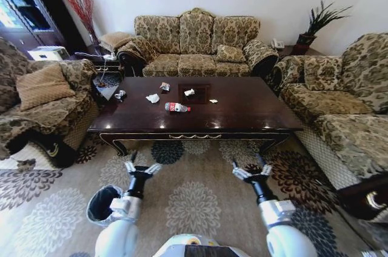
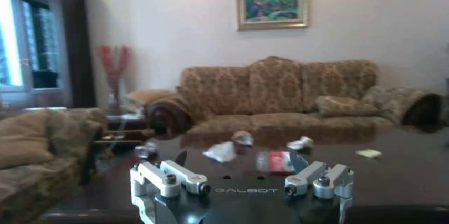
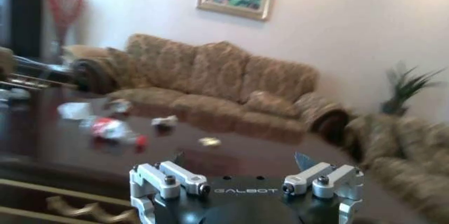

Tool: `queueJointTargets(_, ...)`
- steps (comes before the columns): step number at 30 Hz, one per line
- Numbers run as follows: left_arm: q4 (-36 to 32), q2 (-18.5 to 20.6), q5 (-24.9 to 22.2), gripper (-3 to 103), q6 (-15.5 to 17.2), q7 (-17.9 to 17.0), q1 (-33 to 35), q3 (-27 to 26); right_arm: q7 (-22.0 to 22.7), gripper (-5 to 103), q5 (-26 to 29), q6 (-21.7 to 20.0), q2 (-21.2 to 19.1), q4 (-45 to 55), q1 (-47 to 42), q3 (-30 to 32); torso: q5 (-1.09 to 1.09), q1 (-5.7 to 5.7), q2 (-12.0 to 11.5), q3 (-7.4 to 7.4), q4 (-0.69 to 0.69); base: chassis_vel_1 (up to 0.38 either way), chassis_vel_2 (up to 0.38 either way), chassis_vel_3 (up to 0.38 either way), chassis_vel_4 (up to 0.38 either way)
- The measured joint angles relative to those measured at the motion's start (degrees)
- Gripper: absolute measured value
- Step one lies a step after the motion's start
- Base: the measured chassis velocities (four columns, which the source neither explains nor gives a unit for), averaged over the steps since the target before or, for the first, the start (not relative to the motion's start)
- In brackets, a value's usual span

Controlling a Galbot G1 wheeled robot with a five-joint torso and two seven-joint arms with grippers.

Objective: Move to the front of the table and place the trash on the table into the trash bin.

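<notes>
Hovering before the table (image 1: 254, 111) — left gripper (image 1: 142, 169) and right gripper (image 1: 253, 172) both splayed, empty; trash (image 1: 177, 107) on top.

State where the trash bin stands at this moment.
In the head view, the trash bin stands on the patterned carpet at the robot's left, beside its left arm, short of the table.

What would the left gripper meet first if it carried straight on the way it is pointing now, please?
Probably the near edge of the table. The left gripper is open over the rug, short of the table, aimed at it. If it clears the edge, the bottle lies nearly dead ahead, though depth is uncertain.
</notes>
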Motion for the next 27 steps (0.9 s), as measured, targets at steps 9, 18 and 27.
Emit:
queueJointTargets(9, -0.9, -0.5, -14.3, 99, -4.8, -2.7, -2.7, 1.0, 0.1, 100, 9.4, -3.4, -0.1, 3.0, 2.4, 1.5, -0.06, 0.01, 0.0, 0.0, -0.02, 0.0, 0.0, 0.0, 0.0)
queueJointTargets(18, 3.3, -2.8, -9.5, 100, -13.8, -0.5, -5.0, 8.4, 0.7, 100, 7.5, -1.0, 4.8, 0.9, 1.4, -4.3, -0.03, 0.0, 0.0, 0.0, -0.02, 0.0, 0.0, 0.0, 0.0)
queueJointTargets(27, 3.5, -0.9, -4.4, 100, -10.7, 1.8, -5.1, 7.8, 0.1, 100, 7.2, -1.6, 5.8, 1.1, 1.3, -3.2, -0.03, 0.0, 0.0, 0.0, -0.02, 0.0, 0.0, 0.0, 0.0)
